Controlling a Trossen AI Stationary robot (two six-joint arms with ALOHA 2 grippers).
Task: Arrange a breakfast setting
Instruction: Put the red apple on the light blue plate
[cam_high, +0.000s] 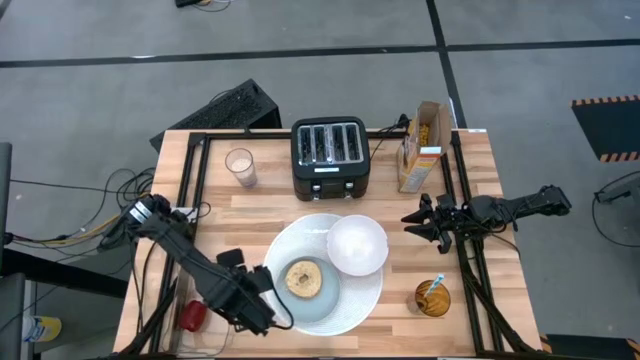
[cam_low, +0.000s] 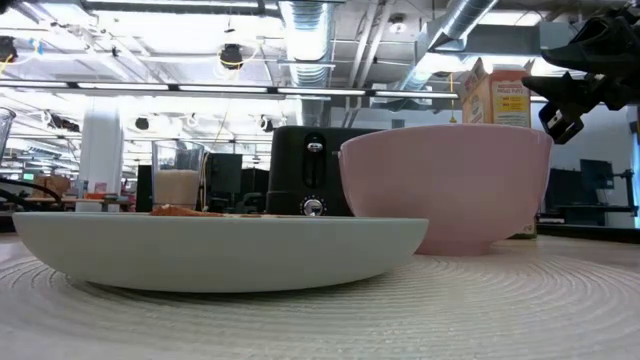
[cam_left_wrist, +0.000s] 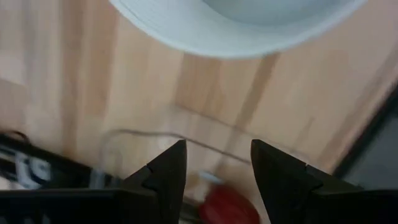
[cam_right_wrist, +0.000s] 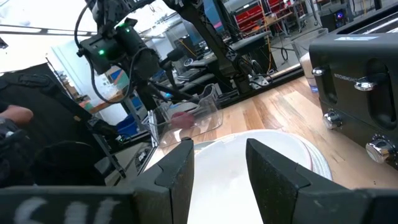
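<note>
A large white plate (cam_high: 360, 300) lies at the table's near middle. On it sit a smaller blue-grey plate (cam_high: 322, 303) with a tan bagel (cam_high: 303, 279) and a white bowl (cam_high: 357, 244). A red food piece (cam_high: 192, 315) lies in a clear container at the near left and also shows in the left wrist view (cam_left_wrist: 227, 205). A blue-handled spoon (cam_high: 436, 285) stands in an amber cup. My left gripper (cam_high: 258, 305) is open and empty, between the red piece and the plate's rim (cam_left_wrist: 205, 43). My right gripper (cam_high: 415, 225) is open and empty, just right of the bowl, above the table.
A black toaster (cam_high: 331, 157) stands at the far middle, a glass of milk (cam_high: 240, 165) at the far left and an orange cereal box (cam_high: 422, 148) at the far right. The amber cup (cam_high: 432, 298) stands at the near right. Bare wood lies left of the plate.
</note>
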